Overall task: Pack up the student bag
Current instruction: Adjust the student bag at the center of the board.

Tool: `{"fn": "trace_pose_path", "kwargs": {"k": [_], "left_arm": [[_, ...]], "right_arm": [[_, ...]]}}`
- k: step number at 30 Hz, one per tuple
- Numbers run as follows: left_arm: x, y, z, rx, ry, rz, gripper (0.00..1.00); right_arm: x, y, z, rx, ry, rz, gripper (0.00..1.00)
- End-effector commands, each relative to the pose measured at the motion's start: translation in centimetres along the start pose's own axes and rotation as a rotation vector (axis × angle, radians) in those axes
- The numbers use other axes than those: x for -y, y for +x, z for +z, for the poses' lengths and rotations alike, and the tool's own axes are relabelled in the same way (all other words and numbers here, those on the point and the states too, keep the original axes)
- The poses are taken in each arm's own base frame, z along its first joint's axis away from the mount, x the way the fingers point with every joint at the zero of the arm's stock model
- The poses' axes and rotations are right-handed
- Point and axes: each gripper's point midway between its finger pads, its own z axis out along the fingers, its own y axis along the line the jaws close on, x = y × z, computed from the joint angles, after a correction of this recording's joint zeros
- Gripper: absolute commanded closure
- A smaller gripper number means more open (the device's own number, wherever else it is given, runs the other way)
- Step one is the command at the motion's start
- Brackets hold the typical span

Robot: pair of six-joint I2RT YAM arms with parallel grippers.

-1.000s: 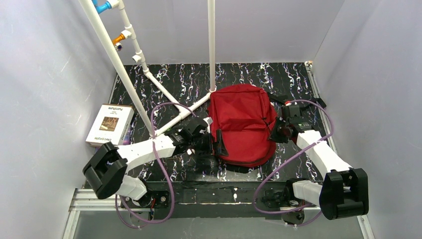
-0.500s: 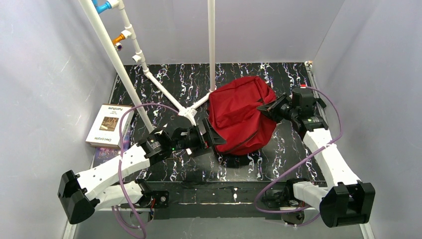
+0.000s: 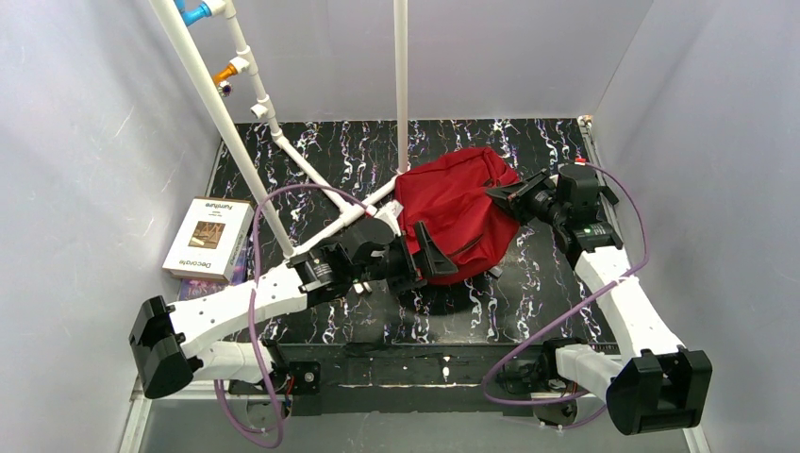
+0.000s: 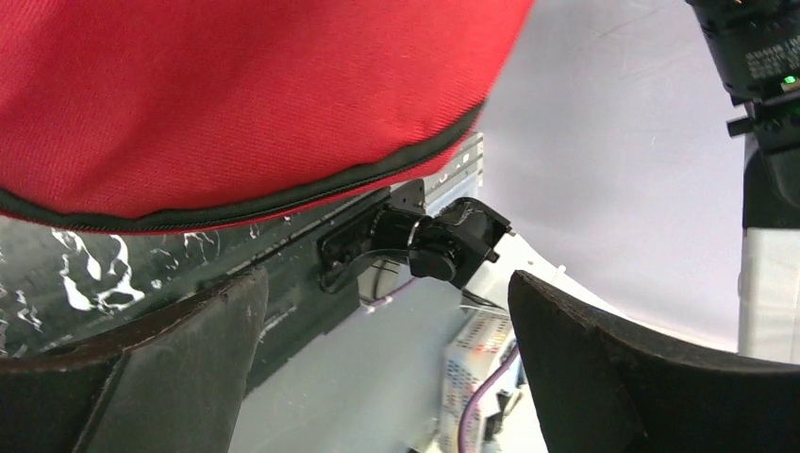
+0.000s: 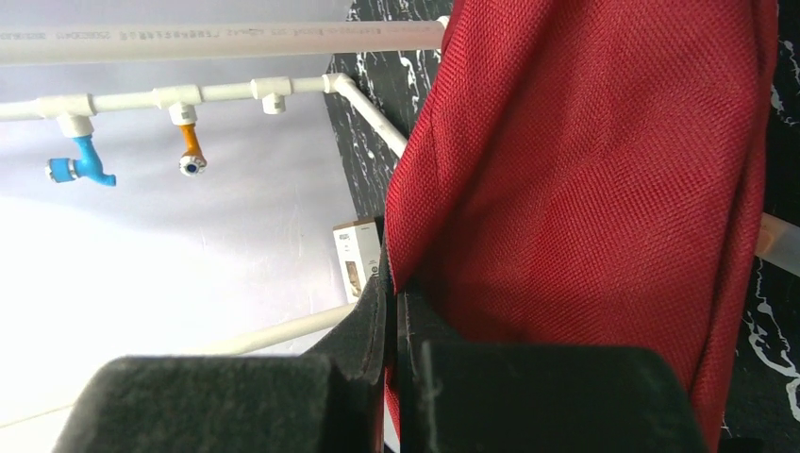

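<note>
Now my right gripper (image 3: 503, 195) pinches the student bag (image 3: 453, 222) at its three o'clock edge, raising it mid-table. My left gripper (image 3: 415, 257), spread wide at seven o'clock, should probably grasp the opposite edge next.

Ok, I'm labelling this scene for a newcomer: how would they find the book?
On the black marbled table, look to its left edge, beside the grey wall and left of the slanted white pipe. The book lies flat there: the only white rectangle, with a brown picture on its cover.
</note>
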Motion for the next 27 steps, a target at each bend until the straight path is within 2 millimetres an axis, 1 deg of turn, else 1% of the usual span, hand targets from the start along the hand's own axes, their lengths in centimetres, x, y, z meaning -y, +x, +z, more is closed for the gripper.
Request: {"fn": "trace_pose_path", "kwargs": {"k": [1, 4, 6, 9, 10, 11, 14, 16, 19, 21, 24, 27], "left_arm": [[1.0, -2.6, -1.9, 0.143, -0.043, 0.231, 0.02], [0.8, -2.7, -2.3, 0.147, -0.047, 0.268, 0.02], [0.4, -2.4, -2.1, 0.124, -0.065, 0.298, 0.02], [-0.1, -1.6, -0.8, 0.057, -0.098, 0.339, 0.02], [-0.4, -1.4, -0.1, 0.035, -0.117, 0.358, 0.02], [-0.2, -1.3, 0.3, 0.023, -0.122, 0.376, 0.02], [-0.2, -2.0, 1.8, 0.033, -0.157, 0.444, 0.02], [-0.1, -2.7, 2.7, 0.046, -0.185, 0.498, 0.02], [0.6, -4.1, 4.0, 0.071, -0.236, 0.548, 0.14], [1.2, -5.0, 5.1, 0.083, -0.253, 0.586, 0.24], [2.3, -6.7, 6.8, 0.106, -0.272, 0.647, 0.36], [3.2, -9.0, 7.7, 0.14, -0.289, 0.703, 0.47]], "right_arm": [[-5.7, -1.2, -2.1, 0.059, -0.188, -0.062, 0.99], [-6.0, -1.6, -2.6, 0.09, -0.2, -0.092, 0.99], [-6.5, -2.2, -3.3, 0.13, -0.212, -0.111, 0.99], [-7.6, -3.1, -4.8, 0.202, -0.214, -0.159, 0.99], [-7.8, -3.3, -5.2, 0.218, -0.208, -0.172, 0.99], [-8.0, -3.5, -5.5, 0.231, -0.202, -0.182, 0.99], [-8.2, -3.8, -6.4, 0.264, -0.198, -0.201, 0.99], [-8.0, -4.0, -7.0, 0.293, -0.186, -0.213, 0.99], [-7.0, -4.4, -7.8, 0.341, -0.153, -0.227, 0.99], [-6.3, -4.5, -7.8, 0.359, -0.136, -0.232, 0.99], [-4.5, -4.4, -6.9, 0.345, -0.095, -0.226, 0.99], [-3.8, -4.4, -6.3, 0.34, -0.082, -0.227, 0.99]]}}
